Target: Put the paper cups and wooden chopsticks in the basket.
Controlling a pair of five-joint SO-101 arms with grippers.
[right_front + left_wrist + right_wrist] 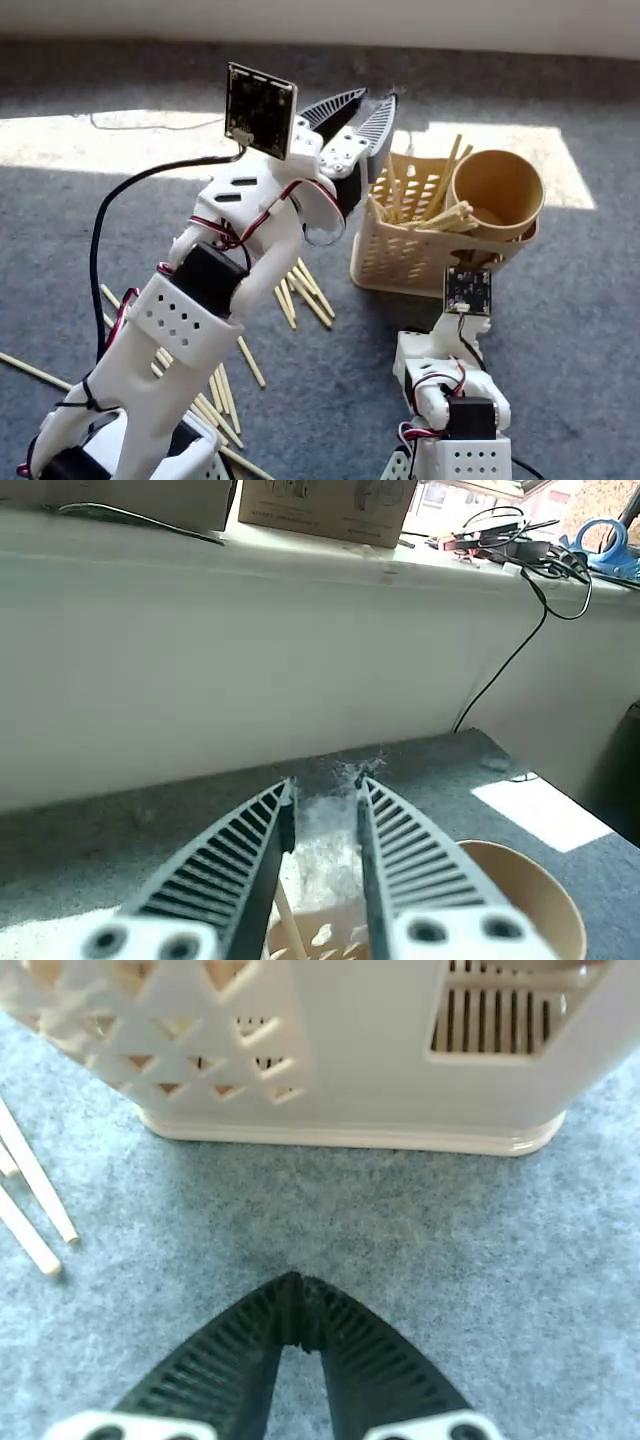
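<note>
Beige latticed plastic basket (400,262) on fuzzy grey carpet (570,330) holds a round tan paper cup (497,190) at its right end and thin wooden chopsticks (440,185) sticking up. More loose chopsticks (300,290) lie scattered on the carpet to its left. Left gripper (378,96) hangs over the basket's left rim with ribbed fingers slightly parted and empty, while right gripper (300,1288) sits low just before the basket, black tips pressed together on nothing.

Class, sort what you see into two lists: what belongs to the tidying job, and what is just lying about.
Job:
basket
cup
chopsticks inside it
loose chopsticks

Lying about:
boxes
cables
</note>
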